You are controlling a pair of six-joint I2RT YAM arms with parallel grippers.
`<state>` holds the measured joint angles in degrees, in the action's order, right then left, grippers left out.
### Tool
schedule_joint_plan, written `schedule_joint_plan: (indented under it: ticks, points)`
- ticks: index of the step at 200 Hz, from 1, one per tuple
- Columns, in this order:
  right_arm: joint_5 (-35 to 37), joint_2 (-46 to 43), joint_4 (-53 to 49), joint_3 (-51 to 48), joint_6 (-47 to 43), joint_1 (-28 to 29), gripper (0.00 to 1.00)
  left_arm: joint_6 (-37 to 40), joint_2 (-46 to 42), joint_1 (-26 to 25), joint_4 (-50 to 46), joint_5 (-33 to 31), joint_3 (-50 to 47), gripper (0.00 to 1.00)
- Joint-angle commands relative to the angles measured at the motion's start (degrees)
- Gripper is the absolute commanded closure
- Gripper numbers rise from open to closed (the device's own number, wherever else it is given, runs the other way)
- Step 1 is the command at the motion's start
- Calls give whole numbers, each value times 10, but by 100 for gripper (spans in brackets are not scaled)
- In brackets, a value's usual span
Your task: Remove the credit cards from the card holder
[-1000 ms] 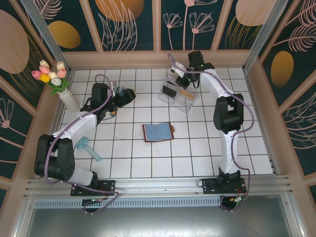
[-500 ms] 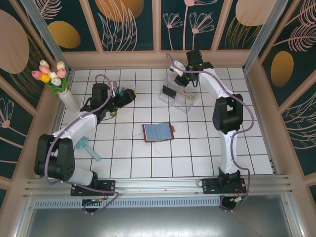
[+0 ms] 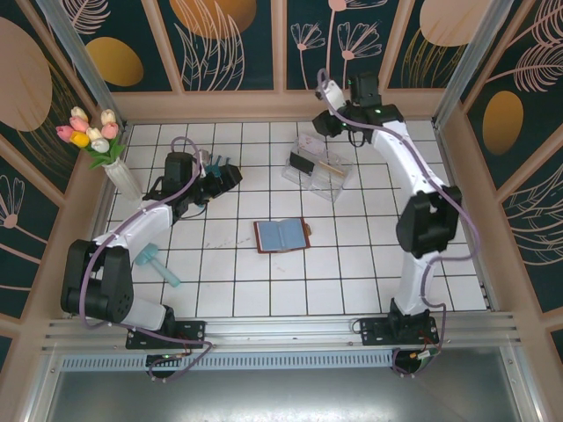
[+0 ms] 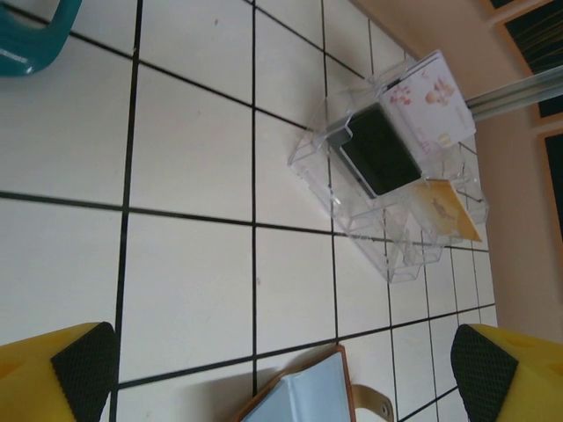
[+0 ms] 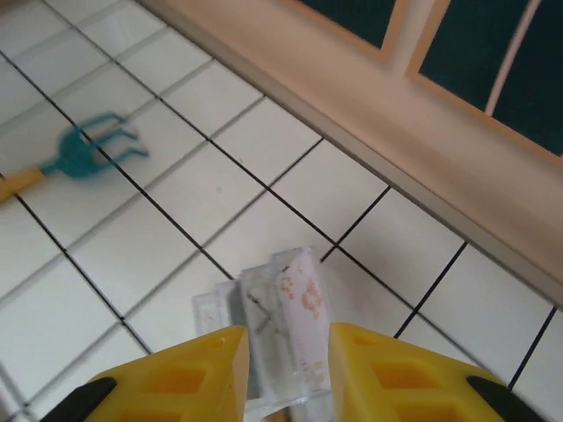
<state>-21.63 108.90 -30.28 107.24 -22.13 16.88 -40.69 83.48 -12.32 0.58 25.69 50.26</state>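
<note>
The card holder (image 3: 281, 235) lies open on the middle tiles, blue-grey pockets up; its corner and strap show in the left wrist view (image 4: 308, 396). Both credit cards sit in the clear plastic box (image 3: 318, 171): the dark card (image 3: 302, 164) (image 4: 378, 151) stands on edge, and the yellowish card (image 3: 332, 164) (image 4: 449, 211) lies next to it. My right gripper (image 3: 329, 121) (image 5: 286, 352) hovers above the box's far end, jaws slightly apart, holding nothing. My left gripper (image 3: 225, 172) (image 4: 281, 369) hangs left of the box, wide open, nothing between its pads (image 4: 84, 369).
A white floral-print card (image 4: 431, 88) (image 5: 303, 294) stands in the box's end slot. A teal-headed garden fork (image 5: 88, 149) lies by the left gripper. A vase of tulips (image 3: 104, 145) stands back left, a teal tool (image 3: 158, 264) front left. Wooden walls (image 3: 281, 105) ring the tiles.
My right gripper has let its jaws part and lifted up and back from the clear box toward the rear wall. The left gripper has shifted slightly.
</note>
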Motion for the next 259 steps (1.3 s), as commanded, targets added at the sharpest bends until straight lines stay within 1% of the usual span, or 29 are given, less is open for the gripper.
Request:
schedule_joint_plan:
  ticks: [1, 17, 30, 37, 49, 72, 94, 99, 109, 123, 157, 184, 212, 241, 259]
  points:
    - [14, -78, 91, -117, 204, 8, 65, 7, -30, 1, -24, 11, -17, 2]
    - [-4, -141, 142, -224, 291, 13, 65, -2, -41, -5, -20, 9, -34, 2]
    - [2, -189, 176, -296, 356, 22, 64, -10, -45, -13, -22, 7, -48, 3]
    - [15, -209, 179, -325, 384, 29, 64, -17, -46, -20, -22, 5, -55, 3]
    - [58, -232, 172, -360, 421, 49, 65, -31, -46, -35, -20, 4, -66, 3]
    - [116, -248, 158, -416, 482, 101, 65, -72, -40, -77, 6, 21, -86, 4]
    - [108, -239, 172, -462, 544, 139, 64, -104, -36, -108, 20, 27, -95, 7]
    - [103, -236, 182, -472, 554, 141, 64, -112, -36, -114, 26, 28, -99, 8]
    - [94, -226, 196, -487, 572, 165, 64, -128, -34, -126, 38, 35, -106, 13]
    - [90, -203, 200, -492, 588, 183, 64, -143, -28, -140, 41, 38, -109, 16]
    - [81, -150, 198, -490, 606, 201, 66, -169, -4, -166, 40, 53, -105, 36]
    - [85, -120, 194, -491, 612, 205, 67, -172, 21, -180, 43, 59, -97, 43]
    - [87, -95, 190, -492, 612, 209, 68, -173, 56, -186, 43, 55, -91, 44]
    - [95, -67, 176, -487, 606, 212, 69, -181, 80, -186, 41, 41, -90, 39]
    - [99, -52, 170, -487, 603, 213, 69, -182, 91, -186, 44, 38, -87, 38]
